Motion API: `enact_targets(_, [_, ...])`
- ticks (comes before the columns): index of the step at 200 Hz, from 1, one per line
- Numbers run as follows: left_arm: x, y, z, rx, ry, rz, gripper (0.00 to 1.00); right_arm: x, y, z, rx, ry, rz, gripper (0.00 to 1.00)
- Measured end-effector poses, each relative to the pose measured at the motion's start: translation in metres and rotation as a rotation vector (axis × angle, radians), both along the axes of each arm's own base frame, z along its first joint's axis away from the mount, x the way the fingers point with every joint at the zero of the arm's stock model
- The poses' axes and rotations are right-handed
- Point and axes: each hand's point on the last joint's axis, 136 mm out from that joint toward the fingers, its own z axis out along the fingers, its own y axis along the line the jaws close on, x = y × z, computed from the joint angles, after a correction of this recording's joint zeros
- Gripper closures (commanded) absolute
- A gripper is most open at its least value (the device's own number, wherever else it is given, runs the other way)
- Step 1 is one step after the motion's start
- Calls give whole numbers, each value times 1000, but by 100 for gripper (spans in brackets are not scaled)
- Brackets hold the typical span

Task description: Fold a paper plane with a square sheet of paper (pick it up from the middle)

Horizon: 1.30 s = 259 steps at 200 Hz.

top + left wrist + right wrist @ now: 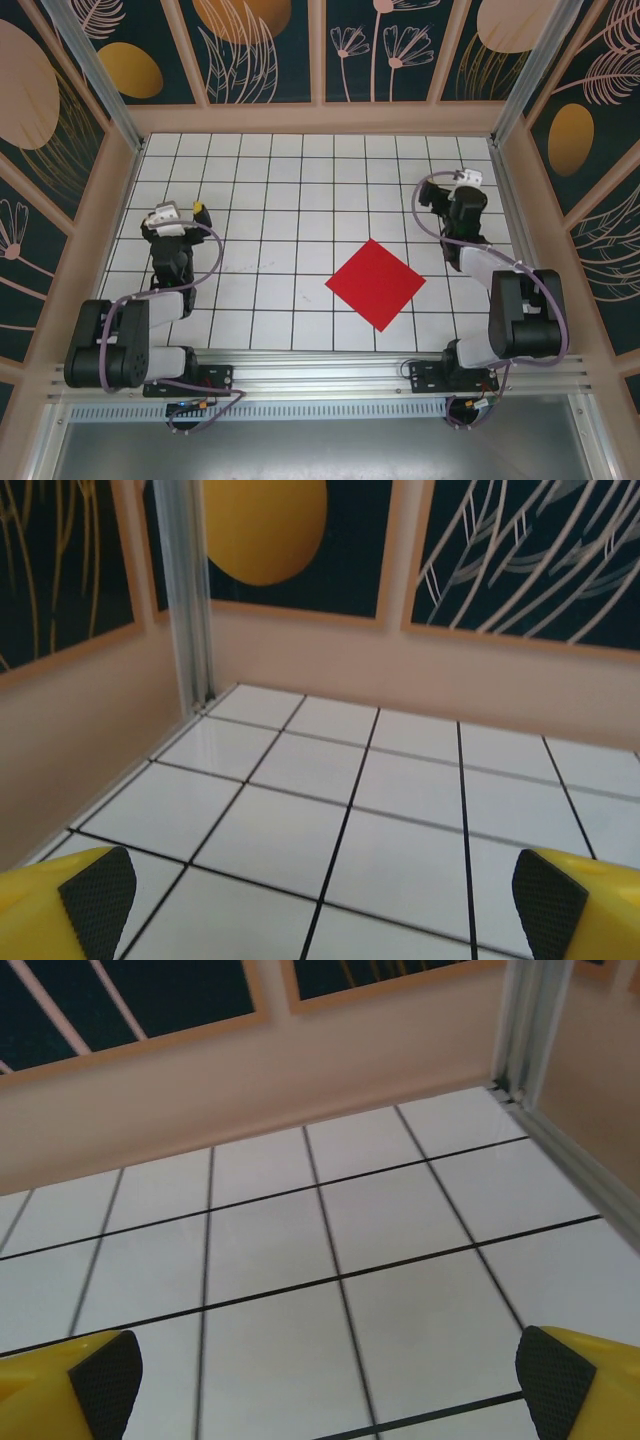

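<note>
The square sheet of paper is bright red and lies flat on the white tiled table, turned like a diamond, right of centre near the front. My left gripper is at the left side of the table, far from the paper. My right gripper is at the back right, a few tiles behind the paper. In the left wrist view the left gripper stands open with bare tiles between its yellow fingers. The right gripper is likewise open over bare tiles, fingers wide apart.
Peach walls with dark floral panels enclose the white gridded table on three sides. Aluminium posts stand in the back corners. A metal rail with both arm bases runs along the near edge.
</note>
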Motion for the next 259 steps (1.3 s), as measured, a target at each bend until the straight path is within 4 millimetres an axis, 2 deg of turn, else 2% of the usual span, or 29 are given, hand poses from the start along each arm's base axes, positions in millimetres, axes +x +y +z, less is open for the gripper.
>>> enact_targets(13, [0, 2, 14, -33, -31, 11, 1, -2, 23, -2, 26, 55, 37, 1])
enact_targets(31, [2, 1, 27, -95, -45, 10, 2, -11, 60, -14, 80, 156, 100, 1])
enact_targets(60, [19, -9, 40, -206, -3, -46, 2, -48, 119, -48, 199, 344, 185, 3])
enact_targets(83, [22, -21, 34, -274, 31, -106, 1, -77, 156, -67, 274, 456, 204, 5])
enact_targets(102, [22, -27, 23, -312, 73, -134, 1, -99, 176, -84, 316, 537, 191, 6])
enact_targets(125, [22, -32, 14, -336, 105, -156, 1, -119, 184, -101, 338, 614, 155, 7])
enact_targets(146, [22, -35, 9, -345, 118, -167, 1, -132, 184, -113, 348, 663, 111, 7])
enact_targets(191, [20, -36, -3, -347, 145, -168, 2, -139, 174, -138, 326, 718, 22, 7])
enact_targets(232, [19, -36, -4, -347, 147, -167, 1, -121, 180, -141, 293, 706, 3, 7])
enact_targets(259, [19, -36, -5, -347, 146, -171, 2, -101, 195, -140, 263, 683, 57, 8])
